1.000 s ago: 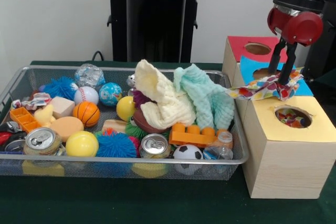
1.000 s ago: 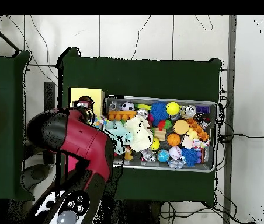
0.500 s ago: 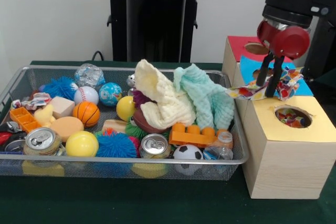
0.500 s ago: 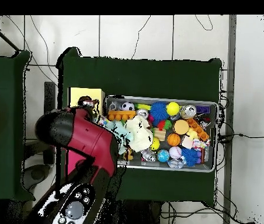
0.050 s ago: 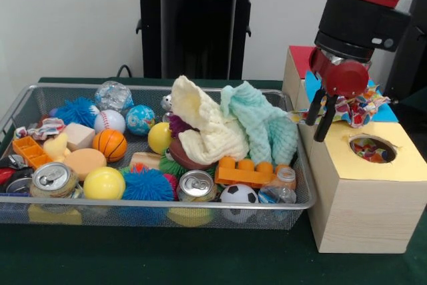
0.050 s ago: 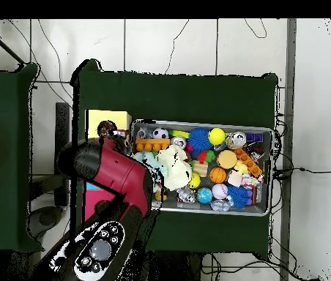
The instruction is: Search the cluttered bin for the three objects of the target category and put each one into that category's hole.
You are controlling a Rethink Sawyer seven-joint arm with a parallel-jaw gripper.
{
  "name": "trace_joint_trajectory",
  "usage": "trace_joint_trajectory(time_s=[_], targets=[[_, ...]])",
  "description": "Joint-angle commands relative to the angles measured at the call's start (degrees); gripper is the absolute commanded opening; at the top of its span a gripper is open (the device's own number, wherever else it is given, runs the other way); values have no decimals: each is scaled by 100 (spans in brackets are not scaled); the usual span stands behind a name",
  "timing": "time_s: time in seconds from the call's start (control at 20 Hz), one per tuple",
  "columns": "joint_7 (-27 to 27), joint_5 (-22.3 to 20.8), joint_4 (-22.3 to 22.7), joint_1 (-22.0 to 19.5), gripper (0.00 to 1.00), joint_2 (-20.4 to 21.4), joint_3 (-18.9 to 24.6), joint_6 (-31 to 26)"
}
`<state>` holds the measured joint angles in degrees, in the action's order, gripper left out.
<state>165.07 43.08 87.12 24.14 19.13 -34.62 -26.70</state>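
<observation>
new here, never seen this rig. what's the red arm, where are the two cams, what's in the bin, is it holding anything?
The red and black thing is a robot arm ending in a gripper. One camera faces it across the table; the other looks straight down. A wire mesh bin holds balls, drink cans, cloths and toy blocks. Beside it stand wooden boxes with holes on top, the nearest being the yellow-topped box. The gripper's fingers are apart and empty; a patterned cloth lies on the boxes behind it.

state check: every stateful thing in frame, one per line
gripper: open, empty, above the gap between bin and boxes
patterned cloth: released, draped on the box tops
yellow-topped box: hole holds patterned fabric
cans: upright, tabs unopened
wire bin: full of clutter
</observation>
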Motion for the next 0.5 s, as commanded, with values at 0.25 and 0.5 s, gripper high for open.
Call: trace_joint_trajectory(time_s=[0.25, 0.5], targets=[[1067, 21, -7, -77, 100, -164, 617, -366], [977, -25, 77, -92, 100, -26, 605, -443]])
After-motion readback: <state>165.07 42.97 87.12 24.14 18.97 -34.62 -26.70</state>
